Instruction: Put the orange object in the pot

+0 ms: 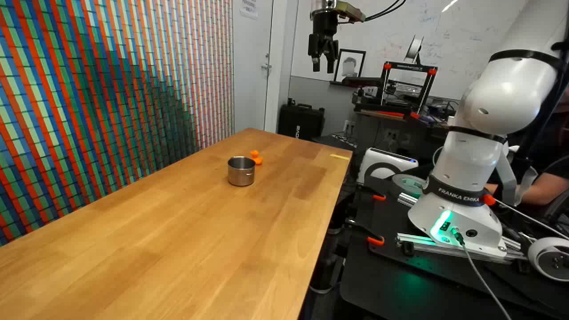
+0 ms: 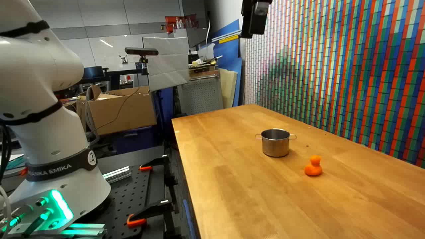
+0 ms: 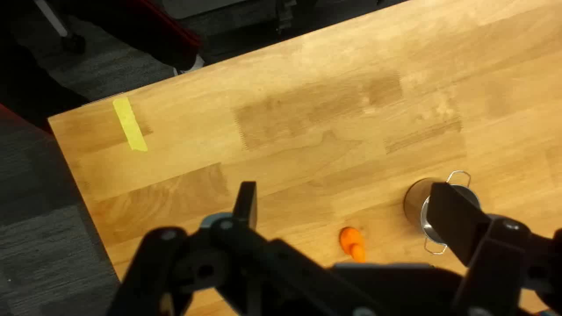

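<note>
The orange object looks like a small duck and stands on the wooden table. It shows in both exterior views [image 1: 258, 161] [image 2: 313, 169] and in the wrist view [image 3: 351, 240], partly covered there by the gripper body. The small shiny metal pot stands upright beside it, a short gap away, in both exterior views [image 1: 241, 173] [image 2: 275, 146]. In the wrist view the pot [image 3: 415, 202] is partly hidden behind a finger. My gripper is high above the table in both exterior views [image 1: 323, 67] [image 2: 254, 33]. In the wrist view my gripper [image 3: 343, 193] is wide open with nothing between its fingers.
The wooden table [image 2: 232, 192] runs along a colourful patterned wall [image 2: 348, 76]. A yellow tape strip [image 3: 130, 125] lies near one table corner. The arm's base [image 1: 458, 218] stands on a separate black bench with clamps [image 1: 369, 231] beside the table.
</note>
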